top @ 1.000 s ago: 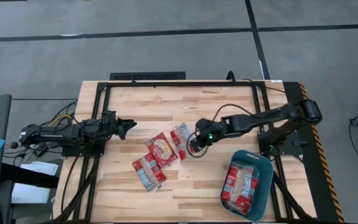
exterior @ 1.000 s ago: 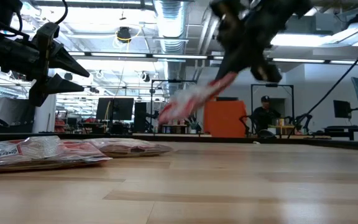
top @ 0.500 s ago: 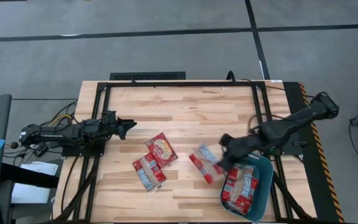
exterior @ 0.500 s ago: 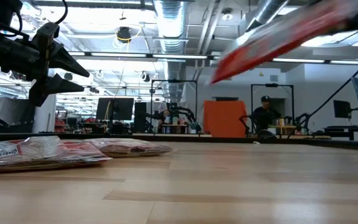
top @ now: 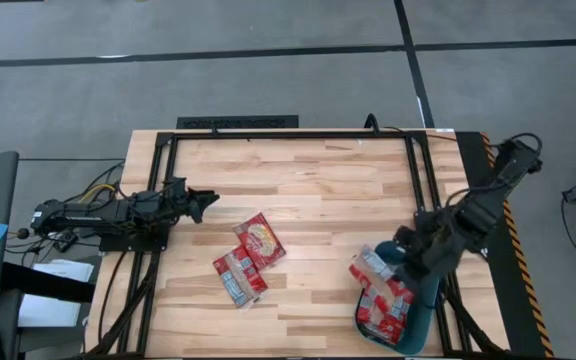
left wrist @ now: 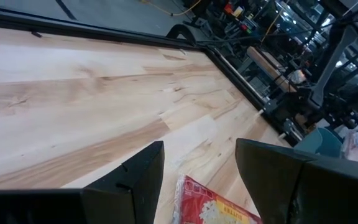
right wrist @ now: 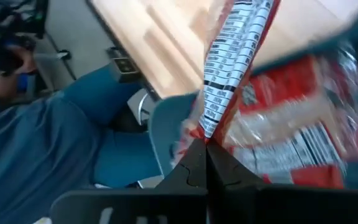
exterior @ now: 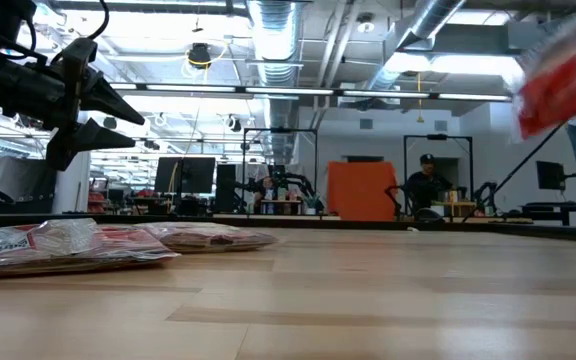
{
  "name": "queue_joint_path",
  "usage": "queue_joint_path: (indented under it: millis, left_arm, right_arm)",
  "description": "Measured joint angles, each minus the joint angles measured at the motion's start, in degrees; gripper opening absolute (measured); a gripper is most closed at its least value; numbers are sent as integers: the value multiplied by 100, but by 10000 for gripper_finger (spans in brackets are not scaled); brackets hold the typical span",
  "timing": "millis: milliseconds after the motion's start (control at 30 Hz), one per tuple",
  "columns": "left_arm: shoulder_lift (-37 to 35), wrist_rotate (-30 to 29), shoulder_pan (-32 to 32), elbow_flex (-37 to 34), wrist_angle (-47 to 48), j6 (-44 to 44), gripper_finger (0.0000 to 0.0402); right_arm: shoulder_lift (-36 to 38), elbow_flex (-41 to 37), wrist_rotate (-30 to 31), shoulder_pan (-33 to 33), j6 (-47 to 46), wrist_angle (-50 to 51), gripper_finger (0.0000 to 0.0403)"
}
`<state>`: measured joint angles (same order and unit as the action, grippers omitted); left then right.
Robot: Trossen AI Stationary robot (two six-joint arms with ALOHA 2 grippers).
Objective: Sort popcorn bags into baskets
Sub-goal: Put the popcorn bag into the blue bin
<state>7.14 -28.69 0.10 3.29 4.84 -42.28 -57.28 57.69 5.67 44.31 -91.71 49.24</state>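
My right gripper (top: pixel 400 262) is shut on a red popcorn bag (top: pixel 373 272) over the far-left part of the teal basket (top: pixel 426 300). In the low view this bag (exterior: pixel 563 85) shows as a red blur high on the right. More red bags (top: pixel 383 312) lie flat inside the basket. Two further bags (top: pixel 260 240) (top: pixel 240 277) lie flat on the table's middle. My left gripper (top: pixel 206 203) hovers open at the table's left, above the wood, with nothing between its fingers; one bag (left wrist: pixel 213 205) lies below it. My right gripper pinches one end of the bag (right wrist: pixel 205 134) between its two fingers (right wrist: pixel 194 165). The fingers slant downward. The bag sticks out past the fingertips, its white printed side showing, lifted clear above the bags in the basket (right wrist: pixel 291 137).
The basket stands at the table's near right corner, its rim (right wrist: pixel 166 124) close to the table's edge. A black frame (top: pixel 288 135) runs around the table top. Bare wood lies between the two loose bags and the basket. Something blue (right wrist: pixel 48 149) shows beyond the table's edge.
My right gripper has carried the bag from the table's middle toward the right and near edges, rising and turning as it went, and now holds it over the basket. The bag has stayed clear of the table throughout.
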Motion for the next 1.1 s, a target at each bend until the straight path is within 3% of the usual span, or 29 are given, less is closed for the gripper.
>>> queue_joint_path:
  millis: [300, 533, 900, 1100]
  left_arm:
    - [1, -50, 0, 0, 0, 109, 187]
    - [0, -55, 0, 0, 0, 111, 187]
    - [0, -105, 0, 0, 0, 111, 187]
    - [0, -189, 0, 0, -2, 118, 187]
  right_arm:
    - [-13, 0, 217, 1155, -2082, 710, 7]
    - [-16, 0, 145, 1616, -3180, 1159, 23]
    - [-92, 0, 165, 1458, -3340, 625, 51]
    - [-331, 0, 169, 1031, -2772, 179, 65]
